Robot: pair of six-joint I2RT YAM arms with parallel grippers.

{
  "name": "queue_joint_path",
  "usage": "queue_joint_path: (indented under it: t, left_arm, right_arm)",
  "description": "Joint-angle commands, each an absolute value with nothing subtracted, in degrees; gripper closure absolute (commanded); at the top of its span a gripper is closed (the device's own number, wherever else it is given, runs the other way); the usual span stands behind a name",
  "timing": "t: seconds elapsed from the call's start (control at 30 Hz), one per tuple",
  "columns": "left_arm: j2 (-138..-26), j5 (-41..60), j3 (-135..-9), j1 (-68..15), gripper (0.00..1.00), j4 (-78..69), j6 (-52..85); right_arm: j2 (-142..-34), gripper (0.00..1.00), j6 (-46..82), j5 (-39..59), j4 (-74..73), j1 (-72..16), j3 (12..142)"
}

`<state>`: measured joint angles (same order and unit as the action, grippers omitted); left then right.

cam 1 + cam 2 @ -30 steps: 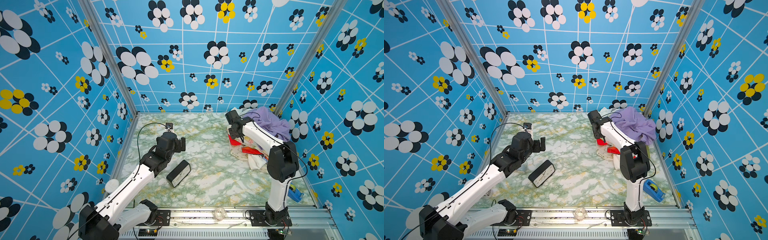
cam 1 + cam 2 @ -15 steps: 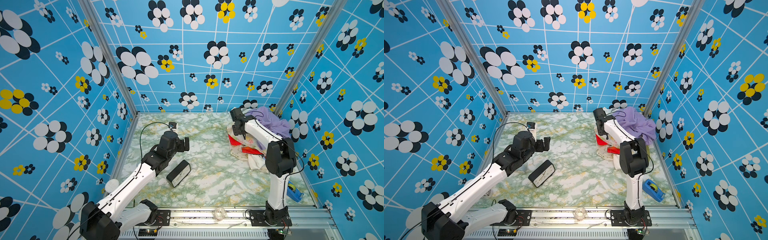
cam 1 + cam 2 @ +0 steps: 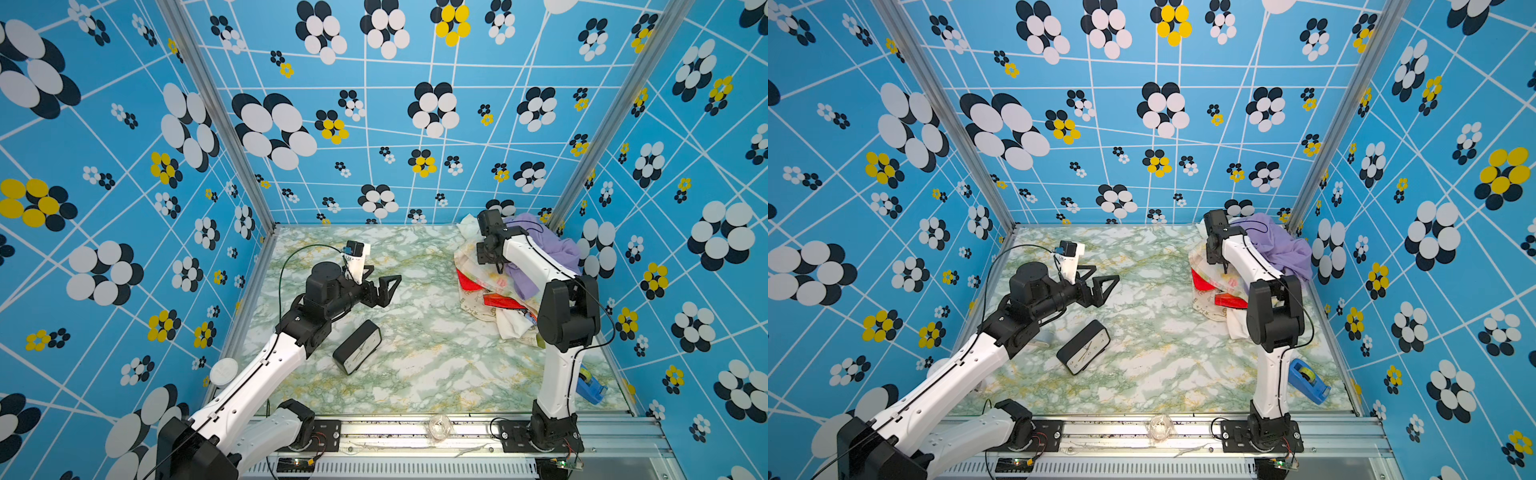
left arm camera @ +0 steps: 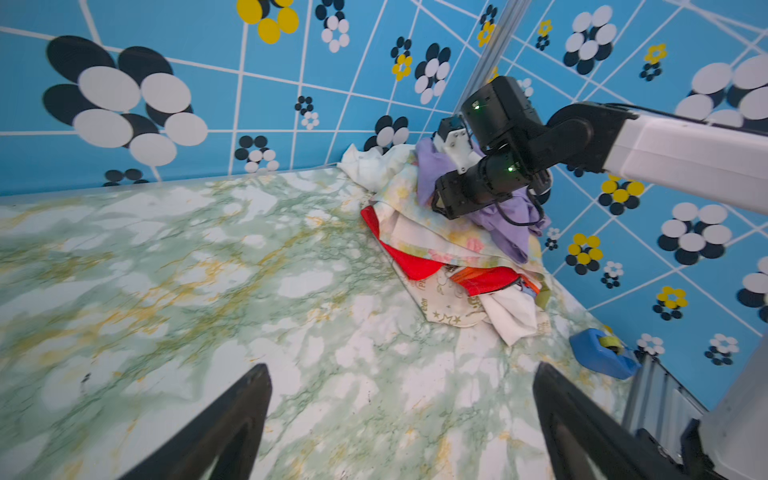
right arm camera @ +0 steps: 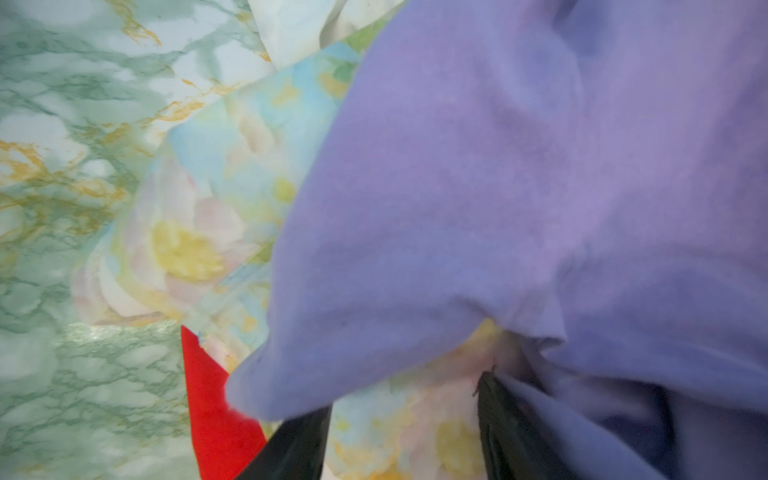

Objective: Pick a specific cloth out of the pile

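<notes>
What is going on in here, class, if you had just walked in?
The right gripper is down in the pile in the far right corner, fingers apart over the flowered cloth, which the lavender cloth partly covers. Nothing looks gripped yet. The left gripper hangs open above the table, holding nothing.

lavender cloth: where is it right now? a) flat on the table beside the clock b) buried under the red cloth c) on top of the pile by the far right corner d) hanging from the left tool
c: in both top views the lavender cloth sits on top of the pile near the far right corner, overlapping the floral cloth.
</notes>
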<state>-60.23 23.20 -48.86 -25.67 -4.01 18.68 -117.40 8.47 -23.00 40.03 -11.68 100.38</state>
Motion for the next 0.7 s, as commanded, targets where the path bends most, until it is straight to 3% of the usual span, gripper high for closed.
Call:
queue_joint_path:
  t: [0.0,0.67]
  left_arm:
    - [-60.67,37.77,-47.17,-23.65,0.01,-11.74,21.98]
    - [-61.84,44.19,-44.47,-21.40,0.01,-17.84,26.95]
  right_arm:
    - [-115.19,0.42,9.92,-23.42,40.28,-9.77,101.01]
    - [-110.25,0.41,11.86,-22.38,40.16,-4.54,95.77]
